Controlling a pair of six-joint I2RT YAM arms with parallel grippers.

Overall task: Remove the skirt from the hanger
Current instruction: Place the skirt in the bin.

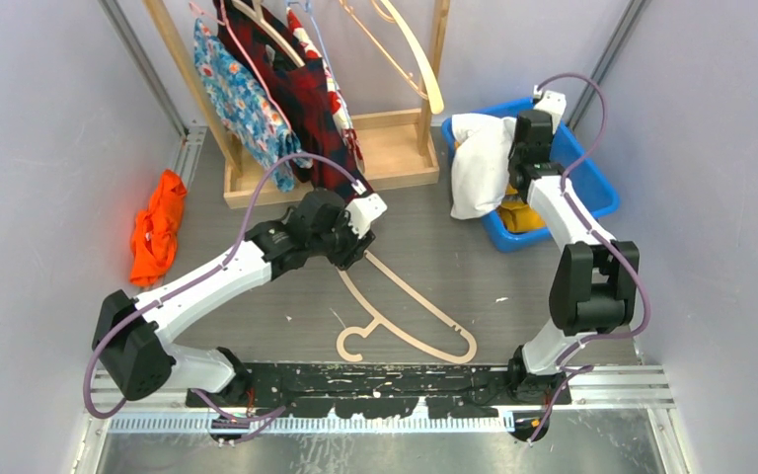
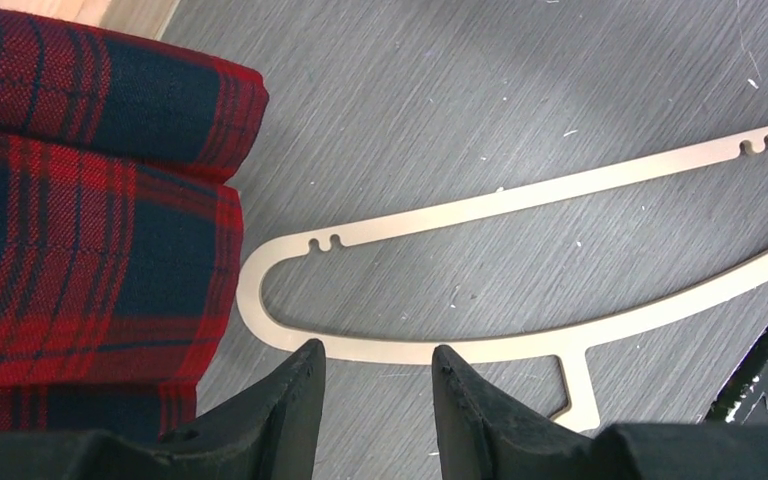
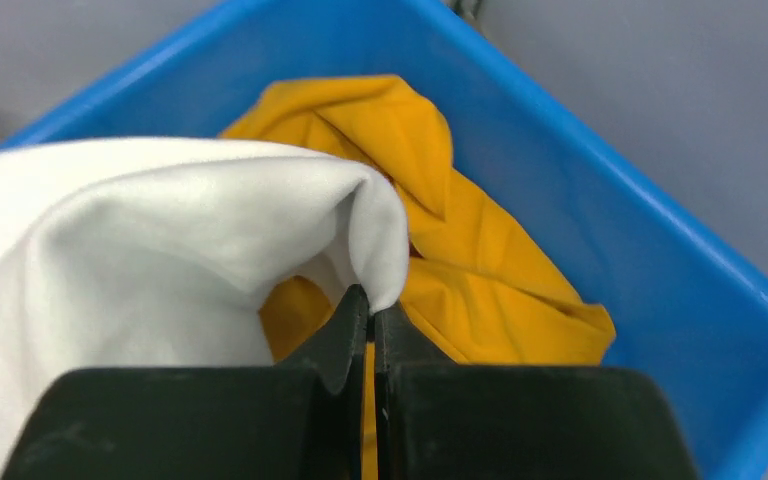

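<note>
Right pincer (image 3: pixel 370 305) pinching white skirt (image 3: pixel 140 250), over bin (image 3: pixel 610 180)

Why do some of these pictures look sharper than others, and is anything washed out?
Top view: even light, sharp throughout. Left wrist view: hanger crisp, left end effector soft-edged. Right wrist view: white cloth nearly washed out, blue bin slightly blurred.

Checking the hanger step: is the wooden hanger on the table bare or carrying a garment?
Bare. The hanger lies flat on the table, with nothing draped over its frame.
</note>
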